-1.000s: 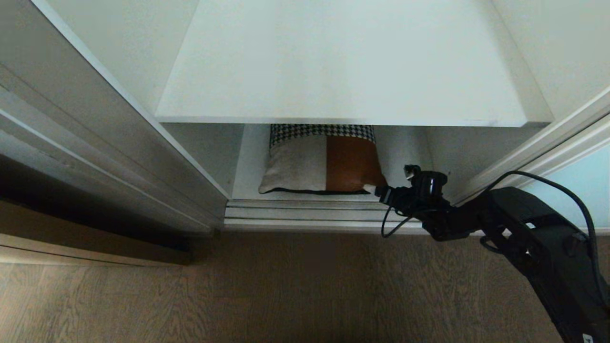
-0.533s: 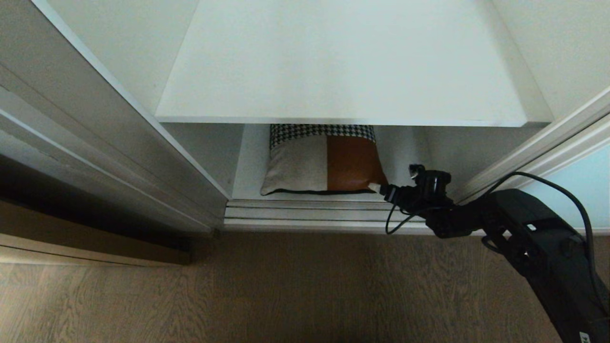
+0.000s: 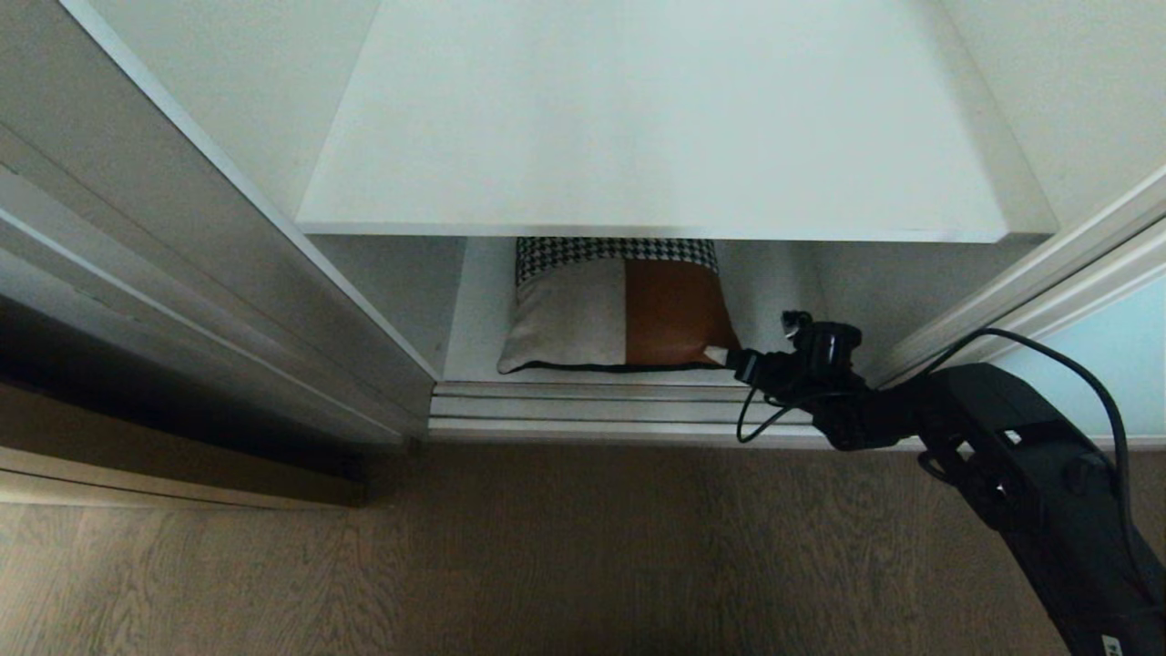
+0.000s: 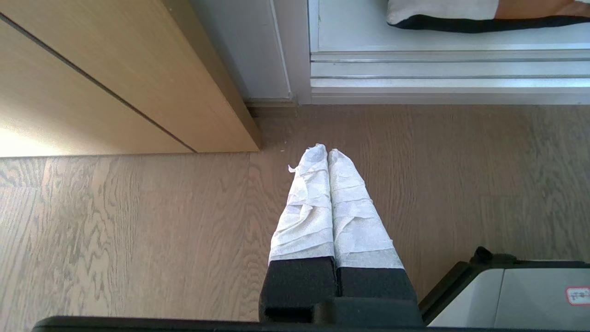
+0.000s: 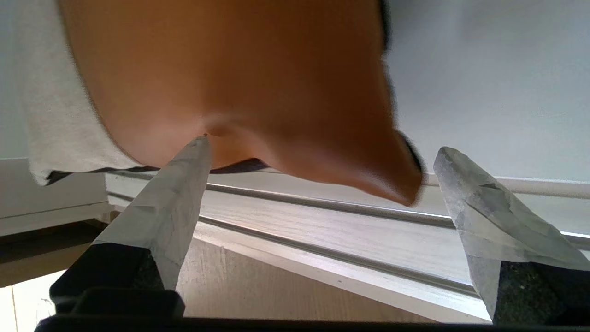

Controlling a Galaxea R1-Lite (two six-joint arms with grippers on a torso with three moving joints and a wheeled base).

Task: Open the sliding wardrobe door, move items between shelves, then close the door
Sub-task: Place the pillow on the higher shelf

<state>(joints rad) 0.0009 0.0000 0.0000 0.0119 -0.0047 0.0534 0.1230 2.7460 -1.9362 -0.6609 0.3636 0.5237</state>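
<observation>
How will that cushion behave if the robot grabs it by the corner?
Probably floppy: the cushion looks soft and plump, and its orange panel dimples where a finger of the right end effector presses. Held by one corner it would likely sag. It looks light, unlikely to roll.

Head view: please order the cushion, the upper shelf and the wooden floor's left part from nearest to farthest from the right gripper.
From the right gripper:
1. Cushion, its orange corner at the open fingertips.
2. Upper shelf, above.
3. Floor's left part, far left.

The left gripper (image 4: 328,154), its taped fingers (image 4: 306,207) pressed together, hangs above wood-grain floor (image 4: 138,221) near the wardrobe's silver track (image 4: 438,76), cushion (image 4: 461,14) beyond.
</observation>
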